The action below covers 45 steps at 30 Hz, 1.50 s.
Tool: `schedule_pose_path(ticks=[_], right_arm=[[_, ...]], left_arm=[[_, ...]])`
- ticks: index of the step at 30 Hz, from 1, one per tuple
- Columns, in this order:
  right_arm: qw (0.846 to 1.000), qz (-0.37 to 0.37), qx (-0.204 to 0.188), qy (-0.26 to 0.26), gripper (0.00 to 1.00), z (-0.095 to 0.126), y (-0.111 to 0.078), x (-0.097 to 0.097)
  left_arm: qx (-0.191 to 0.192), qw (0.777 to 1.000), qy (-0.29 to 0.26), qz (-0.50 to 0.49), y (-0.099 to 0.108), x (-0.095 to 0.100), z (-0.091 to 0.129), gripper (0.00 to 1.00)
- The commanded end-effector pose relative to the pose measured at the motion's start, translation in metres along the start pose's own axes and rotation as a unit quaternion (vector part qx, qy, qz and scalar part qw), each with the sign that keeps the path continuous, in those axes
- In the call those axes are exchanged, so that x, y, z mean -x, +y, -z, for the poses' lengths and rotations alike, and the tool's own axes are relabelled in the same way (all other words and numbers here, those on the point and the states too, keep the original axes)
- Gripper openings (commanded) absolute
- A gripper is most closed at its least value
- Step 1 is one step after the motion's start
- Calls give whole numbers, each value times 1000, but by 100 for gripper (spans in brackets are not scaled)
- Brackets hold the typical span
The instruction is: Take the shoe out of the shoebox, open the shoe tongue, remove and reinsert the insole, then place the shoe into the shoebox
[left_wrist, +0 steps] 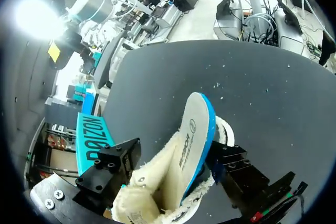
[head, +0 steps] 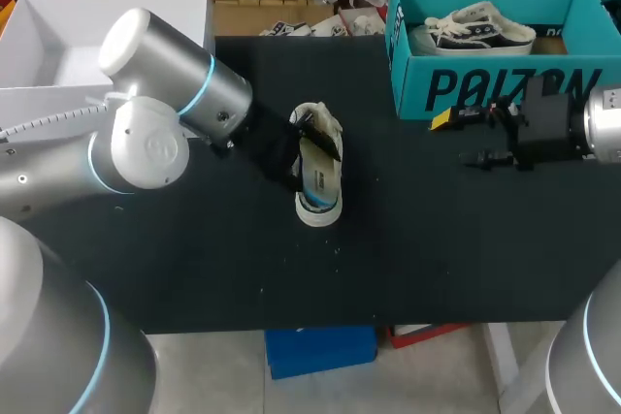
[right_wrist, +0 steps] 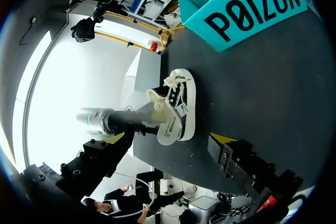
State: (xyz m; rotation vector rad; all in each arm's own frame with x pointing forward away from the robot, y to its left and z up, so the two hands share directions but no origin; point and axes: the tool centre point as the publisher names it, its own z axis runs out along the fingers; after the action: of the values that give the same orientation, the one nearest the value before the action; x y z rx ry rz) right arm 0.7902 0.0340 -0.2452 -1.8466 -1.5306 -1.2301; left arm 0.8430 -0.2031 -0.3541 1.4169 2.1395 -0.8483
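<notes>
**Shoe (head: 318, 203) mid-counter (head: 437, 259), insole (left_wrist: 197, 129) sticking out**

My left gripper (left_wrist: 178, 153) is opening around the shoe's insole. The shoe is cream with black panels and a fleecy lining, and its one blue-edged insole stands up from the opening. Bare counter lies all round it, widest toward the near edge. Rightward, the one teal shoebox (head: 505, 84) holds a second shoe (head: 480, 31). My right gripper (head: 456, 140) hovers released and empty before the box's front wall.

We appear to be in a robotics lab: our grey metal left arm (head: 160, 104) and right arm (head: 604, 128) hang over a plain matte black worktop (head: 437, 249) that carries a teal cardboard shoebox (head: 505, 89), with an open white box (head: 58, 46) at its corner.
</notes>
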Motion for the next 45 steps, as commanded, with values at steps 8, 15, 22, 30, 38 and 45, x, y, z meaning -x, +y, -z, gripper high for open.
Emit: schedule_pose_path(ticks=[8, 15, 22, 30, 38, 45], right_arm=[[1000, 0, -1, -1, 100, -1, 1, 0], [1000, 0, -1, -1, 100, -1, 1, 0], [1000, 0, -1, -1, 100, -1, 1, 0], [1000, 0, -1, -1, 100, -1, 1, 0], [1000, 0, -1, -1, 100, -1, 1, 0], [1000, 0, -1, -1, 100, -1, 1, 0]], left_arm=[[-26, 999, 24, -13, -20, -14, 7, 22], [-28, 999, 25, -8, -19, -20, 8, 0], [-21, 1000, 18, -3, -12, -19, 1, 0], [-8, 1000, 11, 4, 0, -16, 0, 0], [5, 1000, 11, 14, 13, -18, 0, 0], [20, 999, 12, 27, 25, -20, -3, 0]])
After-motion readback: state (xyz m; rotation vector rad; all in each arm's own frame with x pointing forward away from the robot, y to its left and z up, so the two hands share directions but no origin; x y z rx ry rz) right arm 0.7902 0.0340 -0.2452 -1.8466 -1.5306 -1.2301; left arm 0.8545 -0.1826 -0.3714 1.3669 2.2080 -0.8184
